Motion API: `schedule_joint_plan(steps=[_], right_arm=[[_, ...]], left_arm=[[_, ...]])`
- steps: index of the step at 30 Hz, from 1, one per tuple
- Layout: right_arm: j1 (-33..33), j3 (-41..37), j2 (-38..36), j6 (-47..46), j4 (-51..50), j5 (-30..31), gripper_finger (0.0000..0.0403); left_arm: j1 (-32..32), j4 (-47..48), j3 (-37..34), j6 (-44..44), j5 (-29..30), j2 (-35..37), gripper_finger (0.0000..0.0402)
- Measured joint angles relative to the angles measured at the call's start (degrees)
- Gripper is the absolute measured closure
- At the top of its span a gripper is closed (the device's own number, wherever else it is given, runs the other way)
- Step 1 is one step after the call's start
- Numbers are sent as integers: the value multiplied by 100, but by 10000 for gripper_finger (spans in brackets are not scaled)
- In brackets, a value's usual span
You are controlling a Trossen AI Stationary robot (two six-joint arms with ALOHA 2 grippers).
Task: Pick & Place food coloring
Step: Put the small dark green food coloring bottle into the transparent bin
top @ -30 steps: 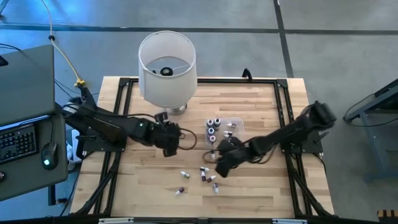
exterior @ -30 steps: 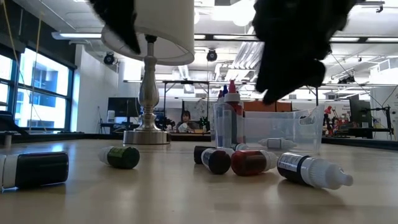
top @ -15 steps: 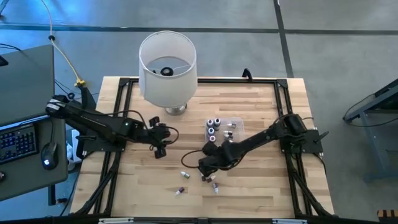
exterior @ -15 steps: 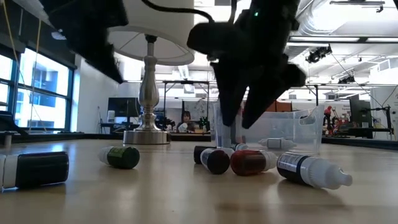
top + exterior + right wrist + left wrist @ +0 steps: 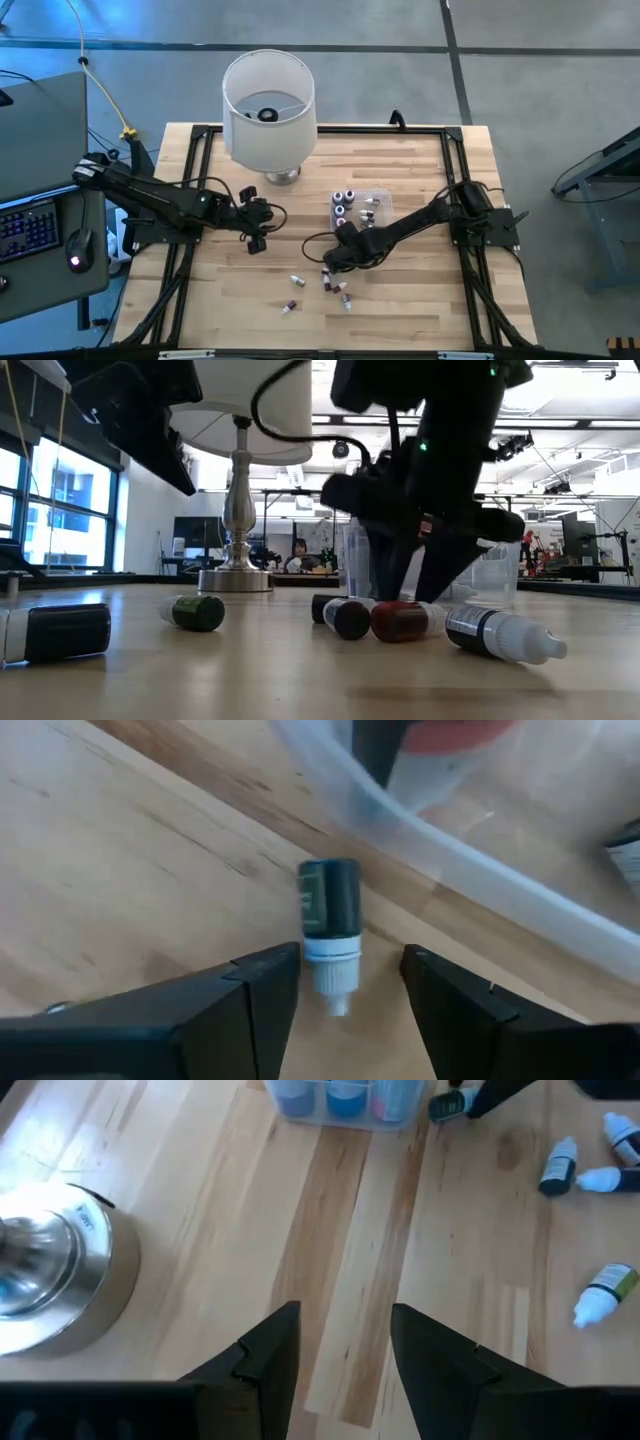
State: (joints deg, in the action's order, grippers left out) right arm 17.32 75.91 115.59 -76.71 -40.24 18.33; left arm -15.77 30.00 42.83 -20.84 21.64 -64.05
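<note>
- Butcher-block table (image 5: pixel 400 300), near edge first: loose food coloring bottles (image 5: pixel 335 287) scattered, lying on their sides.
- Right gripper (image 5: pixel 338 258) sits low just past them, fingers spread around a dark bottle (image 5: pixel 329 912) beside the clear tub (image 5: pixel 372 203).
- Left gripper (image 5: pixel 258 225) waits farther left, fingers apart, pinching nothing.
- Far side: big white lamp (image 5: pixel 268 108).

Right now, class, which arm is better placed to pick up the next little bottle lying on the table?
Right. Its open end effector is down over a dark bottle beside the tub; the left end effector hangs over bare wood.
</note>
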Motion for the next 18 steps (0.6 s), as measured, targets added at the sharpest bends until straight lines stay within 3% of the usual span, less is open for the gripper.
schedule_joint_plan(steps=[10, 18], right_arm=[[-140, -296, -26, 758, 558, 225, 231], [-150, -300, -15, 1247, 571, 270, 291]], left_arm=[[2, -2, 0, 0, 182, -2, 247], [0, -13, 2, -2, 193, -4, 247]])
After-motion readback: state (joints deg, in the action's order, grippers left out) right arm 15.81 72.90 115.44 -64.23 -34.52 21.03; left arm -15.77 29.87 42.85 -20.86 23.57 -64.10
